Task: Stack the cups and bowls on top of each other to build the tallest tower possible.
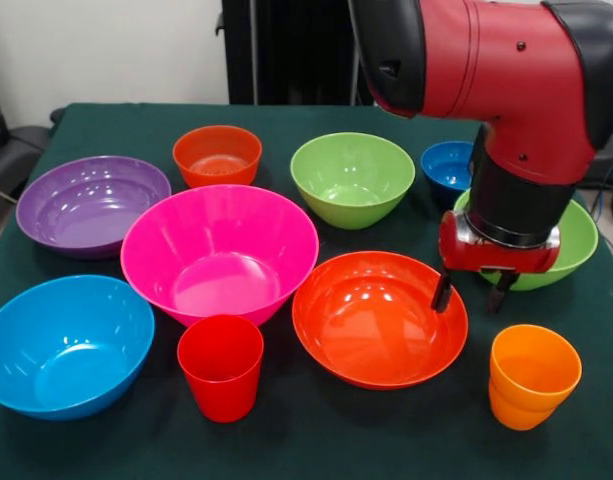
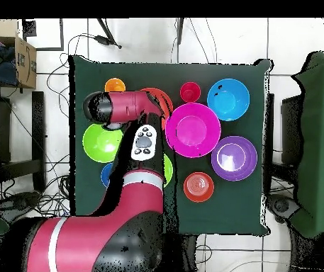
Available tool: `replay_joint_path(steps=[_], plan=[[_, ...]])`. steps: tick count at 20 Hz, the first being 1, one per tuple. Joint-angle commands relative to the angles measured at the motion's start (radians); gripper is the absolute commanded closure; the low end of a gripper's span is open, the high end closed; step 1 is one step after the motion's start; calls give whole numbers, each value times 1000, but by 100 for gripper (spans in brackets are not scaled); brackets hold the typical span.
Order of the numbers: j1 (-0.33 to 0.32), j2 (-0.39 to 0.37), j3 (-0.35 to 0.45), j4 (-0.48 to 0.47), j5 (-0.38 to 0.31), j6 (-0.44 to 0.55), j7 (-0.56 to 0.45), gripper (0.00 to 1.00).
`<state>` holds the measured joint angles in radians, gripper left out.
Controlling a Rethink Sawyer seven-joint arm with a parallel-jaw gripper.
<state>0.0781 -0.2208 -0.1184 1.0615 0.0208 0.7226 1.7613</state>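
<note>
My gripper (image 1: 473, 293) hangs open and empty above the right rim of the large orange-red bowl (image 1: 378, 318), in front of a lime green bowl (image 1: 578, 240). The orange cup (image 1: 533, 375) stands upright just in front and to the right of the gripper. The red cup (image 1: 221, 367) stands before the pink bowl (image 1: 219, 250). Light blue (image 1: 66, 345), purple (image 1: 91, 205), small orange-red (image 1: 217, 155), lime green (image 1: 352, 178) and small blue (image 1: 448, 165) bowls sit singly around them. No tower is in view. In the overhead view the arm (image 2: 140, 142) hides the gripper.
All of it rests on a dark green table (image 1: 316, 440) whose edges show in the overhead view (image 2: 253, 205). Other green-covered tables flank the table (image 2: 313, 142), and cables lie on the tiled floor (image 2: 51, 198). A cardboard box (image 2: 26, 60) sits at the upper left.
</note>
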Motion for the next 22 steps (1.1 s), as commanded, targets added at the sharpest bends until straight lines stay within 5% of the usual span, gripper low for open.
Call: replay_joint_path(steps=[1, 10, 22], plan=[[26, 19, 48, -107, 12, 153, 113, 0], [34, 36, 29, -166, 18, 210, 147, 0], [19, 132, -14, -438, 0, 406, 89, 0]])
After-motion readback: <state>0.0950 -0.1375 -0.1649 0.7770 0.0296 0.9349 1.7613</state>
